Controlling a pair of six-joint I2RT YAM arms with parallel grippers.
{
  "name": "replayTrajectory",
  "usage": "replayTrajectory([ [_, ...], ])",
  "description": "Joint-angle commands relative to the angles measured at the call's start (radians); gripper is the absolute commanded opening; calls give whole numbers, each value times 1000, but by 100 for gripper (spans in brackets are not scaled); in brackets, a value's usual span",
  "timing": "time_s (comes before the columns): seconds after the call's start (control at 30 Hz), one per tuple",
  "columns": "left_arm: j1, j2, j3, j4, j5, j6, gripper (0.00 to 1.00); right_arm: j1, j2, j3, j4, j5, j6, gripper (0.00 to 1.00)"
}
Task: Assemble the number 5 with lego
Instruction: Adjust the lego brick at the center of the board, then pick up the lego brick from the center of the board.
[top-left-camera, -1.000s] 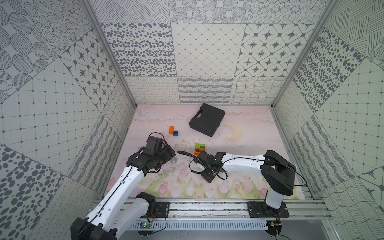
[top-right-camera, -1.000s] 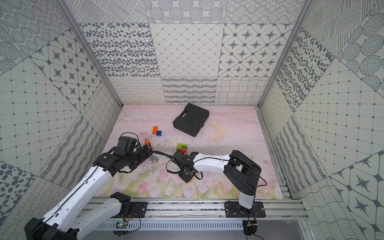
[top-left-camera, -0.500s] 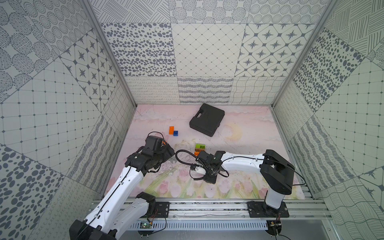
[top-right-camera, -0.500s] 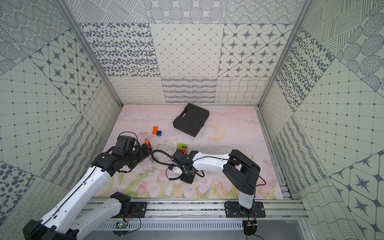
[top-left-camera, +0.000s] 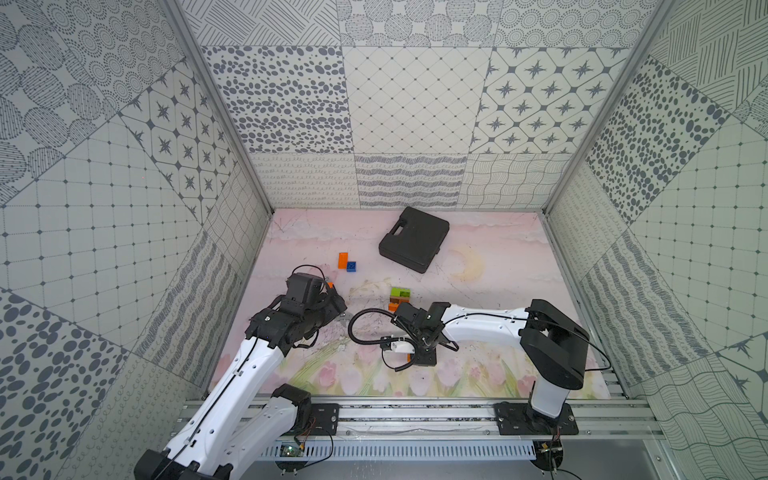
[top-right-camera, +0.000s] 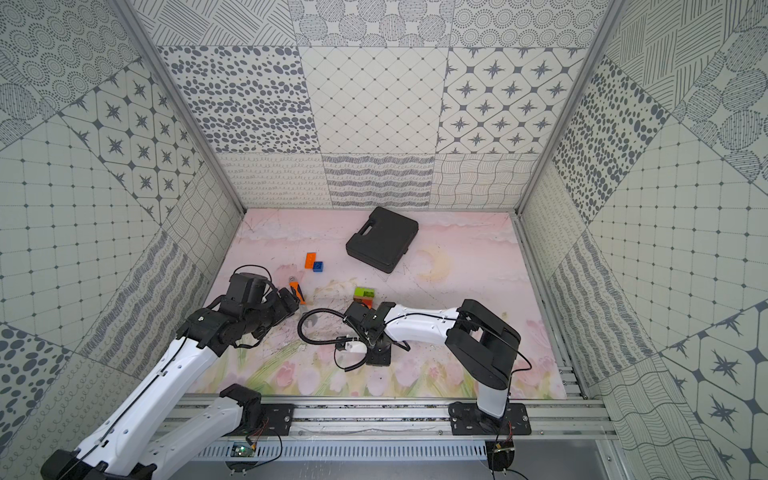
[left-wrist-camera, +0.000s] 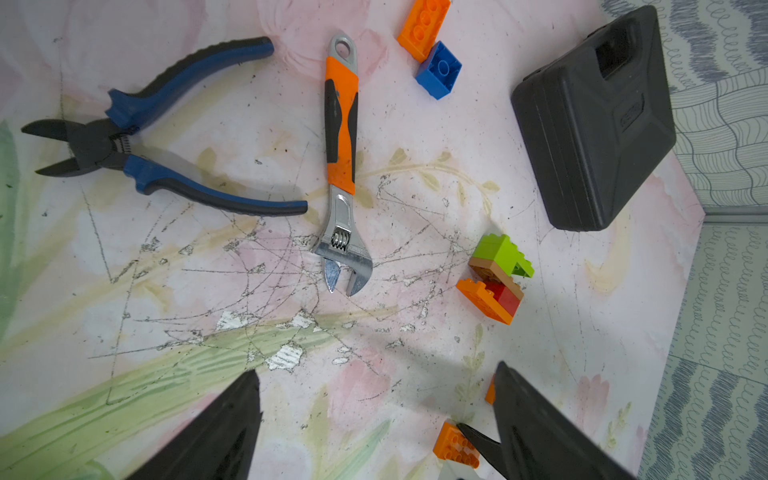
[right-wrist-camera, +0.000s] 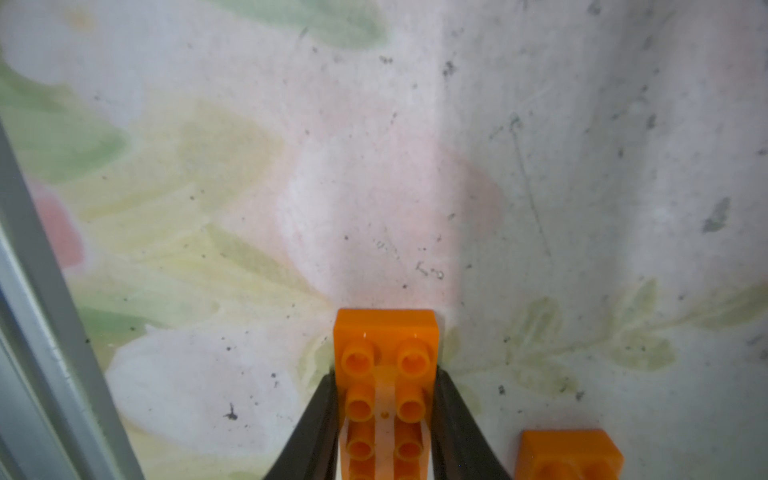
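Observation:
My right gripper (right-wrist-camera: 386, 376) is shut on a long orange lego brick (right-wrist-camera: 386, 328), studs facing the camera, low over the flowered mat near the front middle (top-left-camera: 409, 355). A second orange brick (right-wrist-camera: 569, 455) lies just beside it. A small stack of green, brown, red and orange lego (top-left-camera: 400, 296) (left-wrist-camera: 496, 278) stands a little behind the right wrist. A long orange brick (top-right-camera: 310, 260) and a square blue one (top-right-camera: 318, 266) lie together farther back. My left gripper (left-wrist-camera: 377, 368) is open over bare mat to the left, holding nothing.
A black plastic case (top-left-camera: 414, 239) lies at the back middle. An orange-handled wrench (left-wrist-camera: 340, 166) and blue-handled cutters (left-wrist-camera: 145, 158) lie on the mat below my left wrist. Patterned walls close in the mat (top-left-camera: 498, 257) on three sides.
My right wrist has turned nearly in place with the orange brick between its fingers. The left arm has drawn back a little to the left.

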Motion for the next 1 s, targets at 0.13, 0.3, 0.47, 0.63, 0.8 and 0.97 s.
replayTrajectory([
  [0.13, 12, 5, 15, -19, -26, 31, 91, -14, 10, -28, 54, 51, -45, 38],
  [0.3, 14, 23, 12, 21, 6, 41, 91, -12, -61, -28, 72, 38, -23, 51],
  [0.47, 14, 110, 54, 32, 38, 69, 85, -13, -231, -43, 121, -10, 91, 60],
  [0.63, 15, 270, 124, 82, 67, 73, 74, -13, -443, -145, 277, 89, 393, 66],
  [0.8, 15, 585, 360, 28, 46, 151, 68, -69, -632, -301, 434, 189, 831, 79],
  [0.97, 17, 915, 676, -118, -49, 320, 67, -178, -686, -374, 421, 62, 1081, 81],
])
